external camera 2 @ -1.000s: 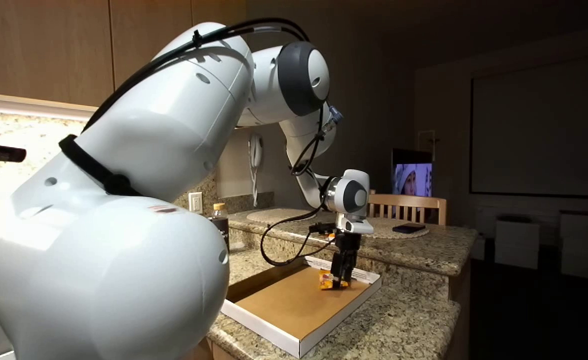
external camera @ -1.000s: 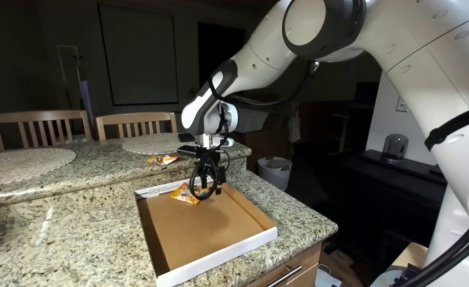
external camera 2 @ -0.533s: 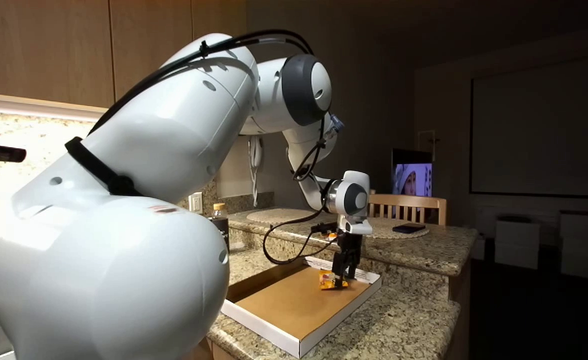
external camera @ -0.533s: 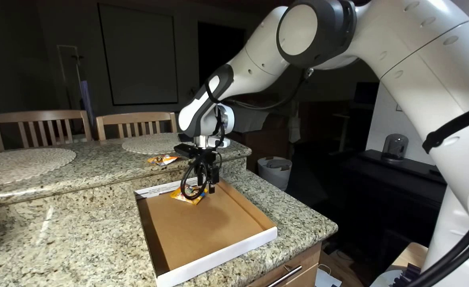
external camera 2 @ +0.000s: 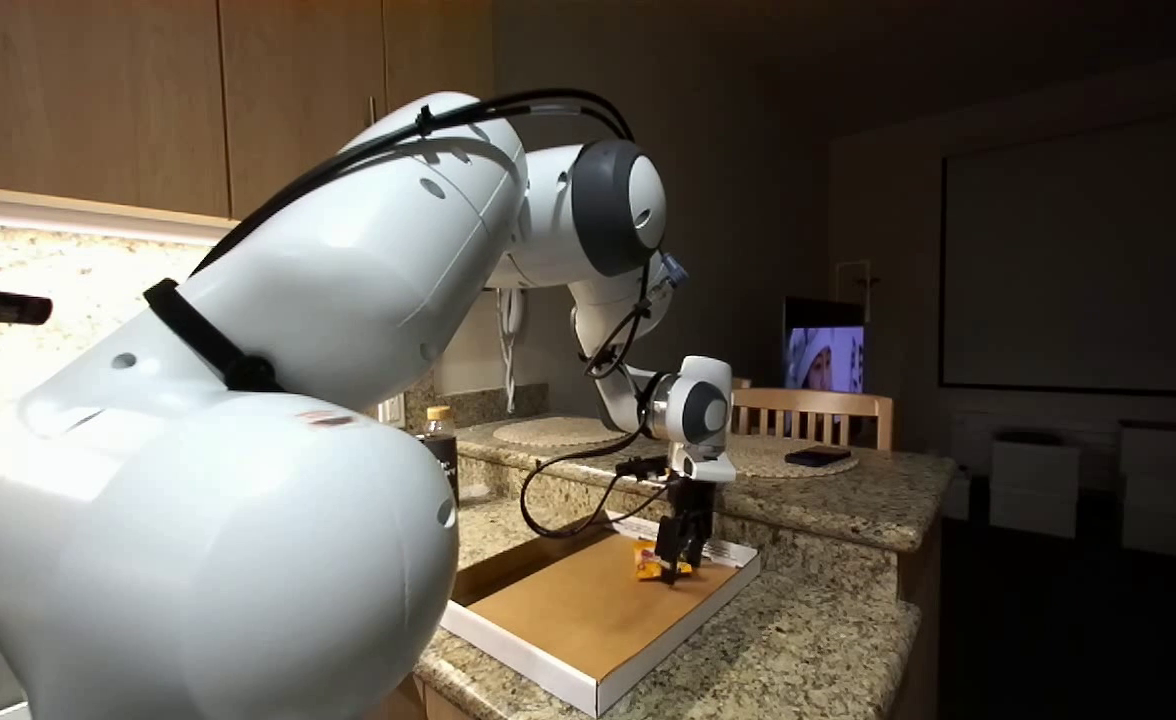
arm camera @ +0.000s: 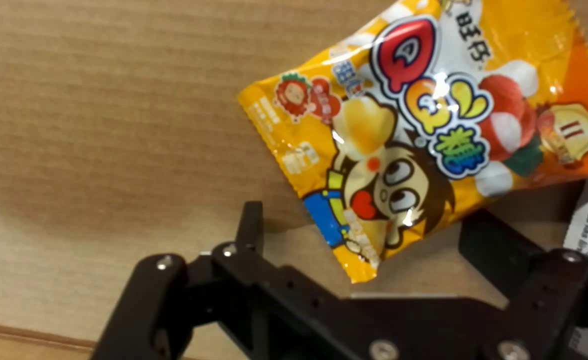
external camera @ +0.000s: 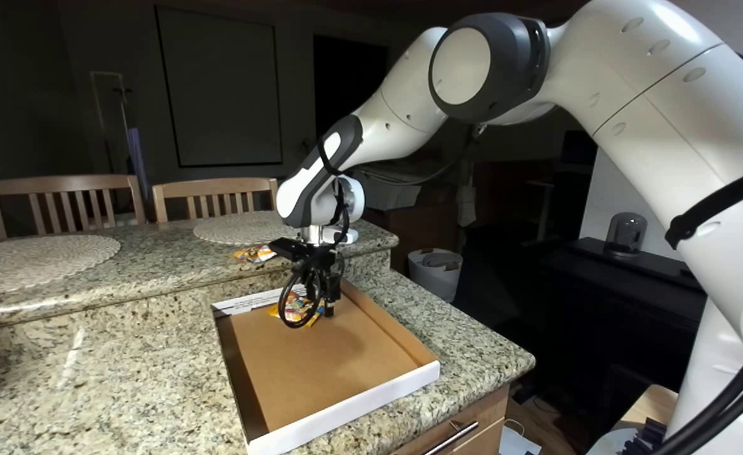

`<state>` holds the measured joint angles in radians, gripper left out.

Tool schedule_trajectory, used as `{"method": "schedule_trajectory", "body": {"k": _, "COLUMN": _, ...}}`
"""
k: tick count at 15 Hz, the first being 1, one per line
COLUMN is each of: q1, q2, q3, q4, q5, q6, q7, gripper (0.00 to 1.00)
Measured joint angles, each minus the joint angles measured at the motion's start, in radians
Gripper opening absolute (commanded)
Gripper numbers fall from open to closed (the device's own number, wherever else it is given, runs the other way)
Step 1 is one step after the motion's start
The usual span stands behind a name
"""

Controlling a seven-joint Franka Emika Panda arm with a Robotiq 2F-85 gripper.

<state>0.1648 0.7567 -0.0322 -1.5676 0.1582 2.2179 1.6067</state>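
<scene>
A yellow-orange candy bag [arm camera: 399,125] with a cartoon boy lies in a shallow cardboard tray. The bag also shows in both exterior views [external camera: 295,303] [external camera 2: 647,563], partly hidden by the gripper and its cable. The tray [external camera: 346,412] has a brown inside and white outer walls; it also shows in an exterior view [external camera 2: 528,655]. My gripper [arm camera: 370,225] is open, pointing down, with the near corner of the bag between its spread fingers in the wrist view. In both exterior views the gripper [external camera: 324,306] [external camera 2: 681,562] is low over the tray's far end. Contact cannot be told.
The tray stands on a granite counter [external camera: 125,392] below a raised ledge [external camera: 169,265]. Another candy bag [external camera: 255,254] and woven placemats [external camera: 30,260] lie on the ledge. A phone [external camera 2: 818,456] lies there too. A dark bottle [external camera 2: 440,445] stands behind the arm.
The arm has lowered, and the gripper has moved slightly left and down in both exterior views, with its fingers still apart. The tray and bag have shifted very slightly.
</scene>
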Motion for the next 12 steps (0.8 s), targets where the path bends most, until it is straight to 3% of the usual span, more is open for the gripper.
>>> {"method": "schedule_trajectory", "body": {"k": 9, "q1": -0.007, "q2": 0.005, "q3": -0.003, "q4": 0.033, "q5": 0.000, "q6": -0.002, "q7": 0.000, "gripper": 0.15}}
{"method": "schedule_trajectory", "body": {"k": 12, "q1": -0.008, "q2": 0.004, "q3": -0.003, "q4": 0.036, "q5": 0.000, "q6": -0.002, "q7": 0.000, "gripper": 0.03}}
